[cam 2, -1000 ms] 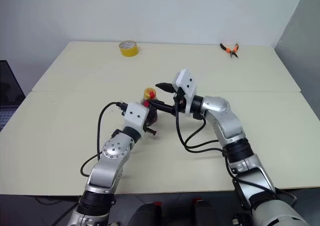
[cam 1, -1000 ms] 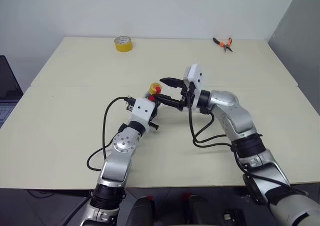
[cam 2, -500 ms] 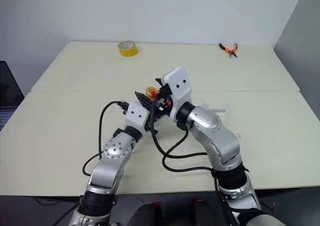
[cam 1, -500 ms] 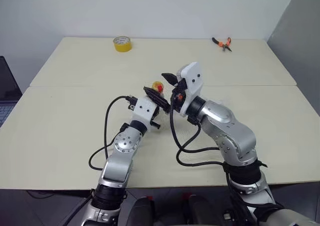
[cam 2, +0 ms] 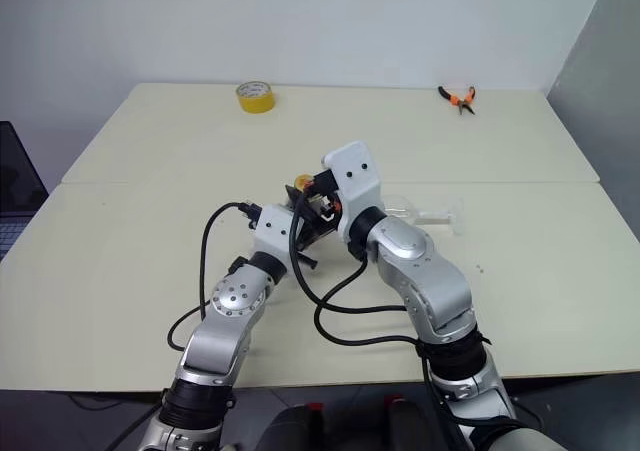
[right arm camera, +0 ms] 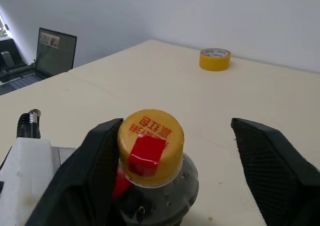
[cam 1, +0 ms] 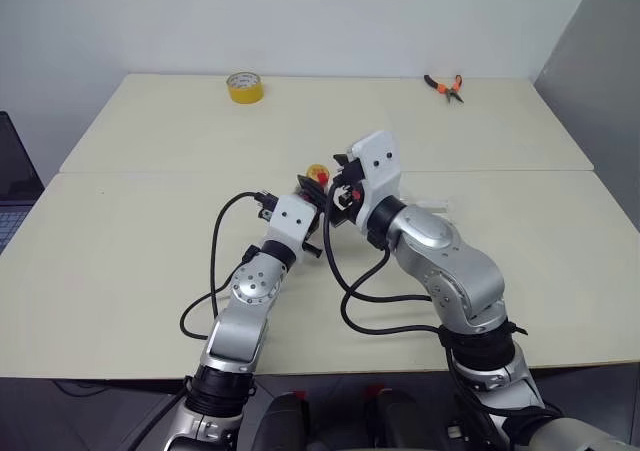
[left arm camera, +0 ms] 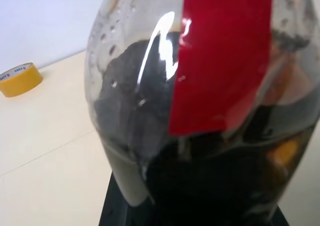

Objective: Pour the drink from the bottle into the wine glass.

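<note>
left hand pinching bottle, upright | right hand swung in over cap, fingers spread, now straddling it | glass lying beyond right hand | uncapping likely next

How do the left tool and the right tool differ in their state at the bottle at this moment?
The left tool is shut on the bottle, holding its body, whereas the right tool is open and grips nothing. The left tool sits below the neck; the right tool straddles the yellow cap at the top, not yet closed on it. Both have black fingers and meet at the same bottle.
</note>
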